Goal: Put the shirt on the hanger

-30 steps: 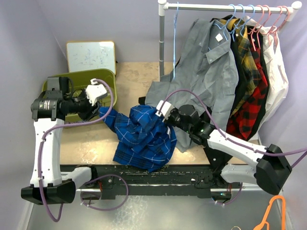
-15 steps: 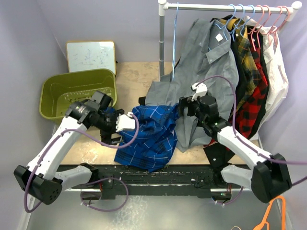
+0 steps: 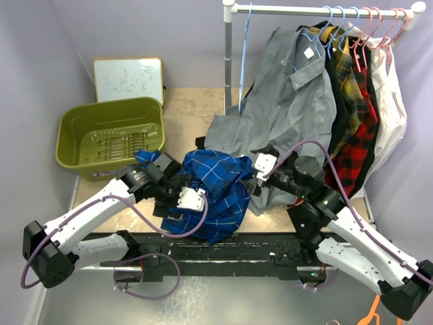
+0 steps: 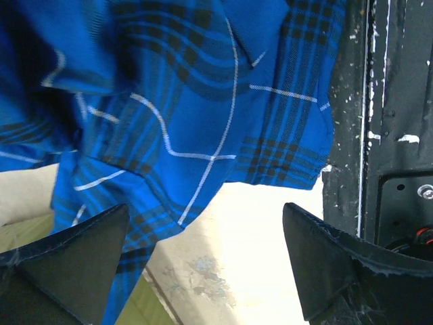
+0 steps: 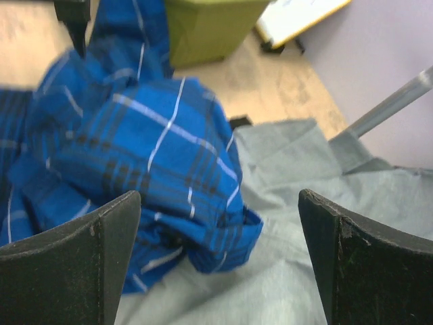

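Moved since prior view: left claw [image 4: 203, 211] had swung off the olive-green plastic bin [image 3: 73, 128] to the bundle's near-left hem; right claw [image 5: 218, 196] had drawn back toward the near edge.
Left claw: released, fingers spread wide, nothing between them; blue cloth just ahead of the tips, ungripped.
Right claw: released likewise, fingers wide; a blue fold ahead, grey cloth below, neither held.
Royal-blue windowpane-plaid button-up shirt [image 3: 216, 184]: lay crumpled on the beige tabletop [image 3: 189, 115], between both claws, its right edge against the plain grey hanging shirt [image 3: 287, 108].
Thin light-blue wire hanger [image 3: 244, 57]: hung bare on the white rail [image 3: 304, 10] beside the post, well apart from bundle and claws.
Progress: judged early; nothing grasped, hanger not fetched.
Remaining: collar to be found, hanger brought, shoulders threaded on.
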You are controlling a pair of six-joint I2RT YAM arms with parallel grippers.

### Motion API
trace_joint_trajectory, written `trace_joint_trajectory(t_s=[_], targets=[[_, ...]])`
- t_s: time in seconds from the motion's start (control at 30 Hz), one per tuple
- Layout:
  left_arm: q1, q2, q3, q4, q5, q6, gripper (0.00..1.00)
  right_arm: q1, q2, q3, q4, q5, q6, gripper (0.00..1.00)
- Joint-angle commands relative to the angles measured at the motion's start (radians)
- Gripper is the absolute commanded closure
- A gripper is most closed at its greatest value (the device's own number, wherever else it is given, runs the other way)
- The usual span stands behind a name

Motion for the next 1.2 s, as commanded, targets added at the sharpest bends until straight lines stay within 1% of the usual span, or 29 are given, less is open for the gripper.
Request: trace_joint_trajectory(t_s=[0.0,0.07,0.17,0.27,0.4,0.53,0.67,0.77,0.83,0.9,0.97,1.0,1.03,1.07,1.1,1.13,1.17], targets=[[-0.028,0.003,-0.047,0.040,-0.049,0.022,0.04,0.021,0.030,0.118,-0.361,-0.064,-0.245,0.00],[-0.029,-0.017,-0.065,0.027,-0.058,0.032,0.04,0.077,0.071,0.163,-0.466,-0.095,-0.257,0.01],[-0.029,-0.044,-0.101,0.041,-0.095,0.038,0.04,0.197,0.125,0.186,-0.550,-0.007,-0.275,0.02],[-0.029,-0.060,-0.141,0.119,-0.128,0.021,0.06,0.231,0.165,0.172,-0.543,0.005,-0.291,0.03],[-0.029,-0.026,-0.157,0.209,-0.127,-0.004,0.11,0.253,0.220,0.159,-0.495,-0.008,-0.282,0.05],[-0.029,0.006,-0.171,0.268,-0.129,0.007,0.17,0.281,0.273,0.142,-0.474,0.059,-0.294,0.08],[-0.029,0.022,-0.207,0.316,-0.129,0.021,0.31,0.300,0.311,0.120,-0.422,0.109,-0.297,0.13],[-0.029,0.030,-0.226,0.333,-0.122,0.022,0.38,0.309,0.312,0.091,-0.376,0.131,-0.300,0.14],[-0.029,0.032,-0.233,0.338,-0.120,0.021,0.48,0.313,0.315,0.074,-0.350,0.177,-0.306,0.17],[-0.029,0.032,-0.237,0.343,-0.119,0.018,0.60,0.314,0.324,0.057,-0.310,0.237,-0.323,0.23],[-0.029,0.033,-0.238,0.346,-0.115,0.009,0.71,0.314,0.335,0.041,-0.276,0.284,-0.335,0.33],[-0.029,0.033,-0.237,0.349,-0.112,0.003,0.75,0.314,0.342,0.035,-0.259,0.297,-0.345,0.40],[-0.029,0.035,-0.235,0.350,-0.107,-0.005,0.81,0.314,0.349,0.032,-0.246,0.309,-0.350,0.50],[-0.029,0.035,-0.227,0.346,-0.100,-0.012,0.90,0.314,0.356,0.031,-0.235,0.321,-0.356,0.63],[-0.029,0.035,-0.214,0.339,-0.094,-0.023,1.00,0.314,0.362,0.034,-0.228,0.331,-0.361,0.77],[-0.029,0.034,-0.181,0.325,-0.087,-0.036,1.00,0.314,0.364,0.046,-0.225,0.341,-0.359,0.88],[-0.029,0.032,-0.142,0.299,-0.078,-0.049,1.00,0.314,0.357,0.061,-0.224,0.347,-0.354,0.95]])
